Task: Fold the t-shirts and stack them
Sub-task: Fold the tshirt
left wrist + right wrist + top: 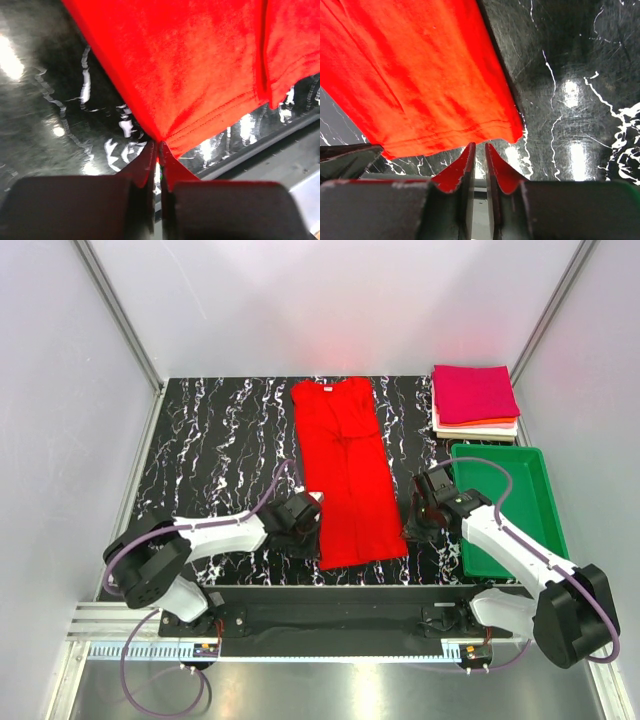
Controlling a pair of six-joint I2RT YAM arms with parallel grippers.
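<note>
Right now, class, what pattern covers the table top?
The table top is black with white veining; top external view best.

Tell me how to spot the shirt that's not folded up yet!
Look at the black marbled table. Down its middle lies the red t-shirt, spread out in a long strip. The other shirts sit as small folded squares stacked in the far right corner, behind the green tray.

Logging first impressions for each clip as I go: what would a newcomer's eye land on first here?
The bright red t-shirt, folded into a long strip down the middle of the black table, dominates. The left gripper pinches its near-left hem corner; the right gripper sits at the near-right corner, fingers barely apart. At far right, a stack of folded shirts, magenta on top, lies beyond a green tray.
</note>
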